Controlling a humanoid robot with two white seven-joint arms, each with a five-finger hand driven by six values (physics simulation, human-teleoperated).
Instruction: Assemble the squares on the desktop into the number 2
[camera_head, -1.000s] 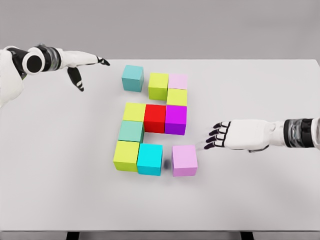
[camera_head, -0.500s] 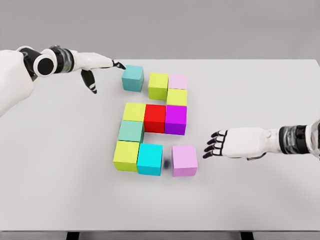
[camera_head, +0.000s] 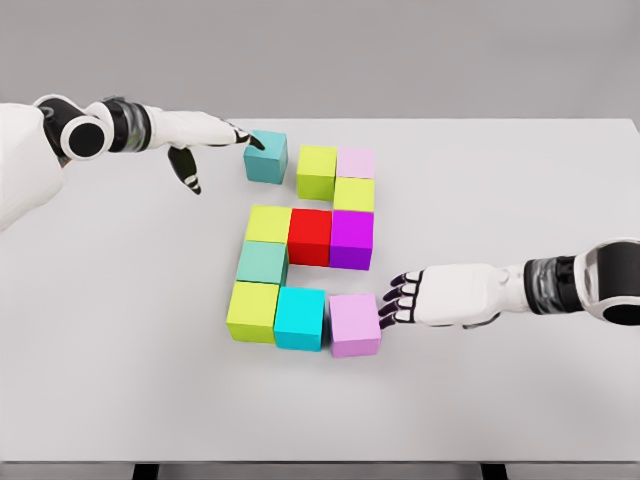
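Here the right hand (camera_head: 400, 297), fingers spread, touches the pink cube (camera_head: 355, 325) at its 3 o'clock side, flush against the cyan cube (camera_head: 299, 318), while the left hand (camera_head: 205, 135), fingers extended, reaches over the teal cube (camera_head: 266, 157) from 9 o'clock.

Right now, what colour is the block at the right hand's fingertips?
Light pink block, bottom row; head view shows it.

Left hand (camera_head: 205, 135) extended far left, fingers outstretched, right hand (camera_head: 425, 296) low right, fingers spread flat
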